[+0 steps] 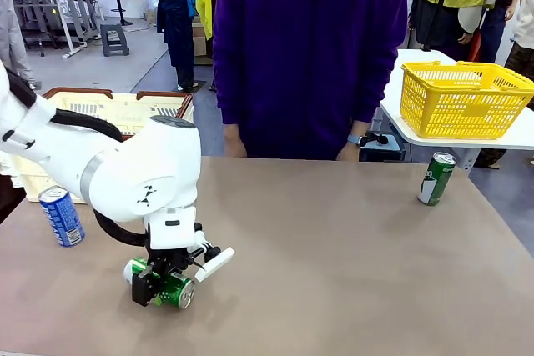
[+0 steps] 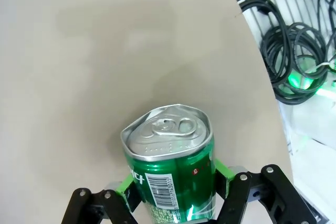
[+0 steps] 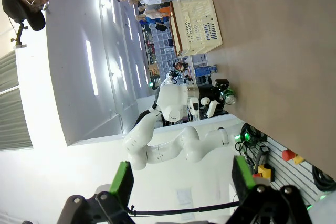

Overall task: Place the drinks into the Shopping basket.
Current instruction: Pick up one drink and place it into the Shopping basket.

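The brown surface is faced by a person in purple at its far side. The cream Shopping basket is found at the far left, partly hidden by the left arm. A yellow mesh basket is carried on a separate white surface at the right. The left pincer is clenched on a green can lying on its side near the front edge, with green pads pressed against both flanks. The right pincer is released, with nothing between its fingers. A blue can is stood just before the Shopping basket, and a second green can at the far right.
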`<state>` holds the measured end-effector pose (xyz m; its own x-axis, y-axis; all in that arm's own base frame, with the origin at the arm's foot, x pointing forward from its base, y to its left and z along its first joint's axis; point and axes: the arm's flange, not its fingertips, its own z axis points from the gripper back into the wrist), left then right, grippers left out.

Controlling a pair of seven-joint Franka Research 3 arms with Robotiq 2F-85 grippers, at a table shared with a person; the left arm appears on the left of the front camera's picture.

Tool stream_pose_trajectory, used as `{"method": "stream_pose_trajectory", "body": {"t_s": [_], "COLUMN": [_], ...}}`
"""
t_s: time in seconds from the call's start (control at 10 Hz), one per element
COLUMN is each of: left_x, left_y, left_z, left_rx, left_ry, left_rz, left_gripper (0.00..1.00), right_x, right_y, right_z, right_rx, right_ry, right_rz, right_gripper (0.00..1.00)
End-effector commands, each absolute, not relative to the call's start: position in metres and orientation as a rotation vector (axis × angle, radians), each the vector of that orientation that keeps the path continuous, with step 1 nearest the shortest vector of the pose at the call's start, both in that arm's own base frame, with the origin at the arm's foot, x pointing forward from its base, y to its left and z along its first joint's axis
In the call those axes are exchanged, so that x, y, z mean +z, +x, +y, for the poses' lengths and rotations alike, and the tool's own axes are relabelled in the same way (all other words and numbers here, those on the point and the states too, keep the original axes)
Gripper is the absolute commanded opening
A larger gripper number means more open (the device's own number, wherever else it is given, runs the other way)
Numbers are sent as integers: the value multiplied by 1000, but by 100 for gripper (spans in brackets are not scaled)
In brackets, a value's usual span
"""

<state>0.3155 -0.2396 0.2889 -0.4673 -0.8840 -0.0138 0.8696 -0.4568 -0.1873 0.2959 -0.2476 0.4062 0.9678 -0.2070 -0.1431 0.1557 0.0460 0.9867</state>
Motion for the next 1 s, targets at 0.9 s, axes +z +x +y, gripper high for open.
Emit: {"method": "stream_pose_trajectory", "body": {"t_s": [0.9], "left_x": [503], "left_y": [282], "left_z": [-85], "left_rx": [-1791], "left_ry": [-111], "left_rz": [-15], "left_gripper": [0], "right_x": [409], "right_y": [296], "right_z": [-247], "right_rx": [-276], "right_ry": [1491], "right_rz": [-44], "right_gripper": [100]}}
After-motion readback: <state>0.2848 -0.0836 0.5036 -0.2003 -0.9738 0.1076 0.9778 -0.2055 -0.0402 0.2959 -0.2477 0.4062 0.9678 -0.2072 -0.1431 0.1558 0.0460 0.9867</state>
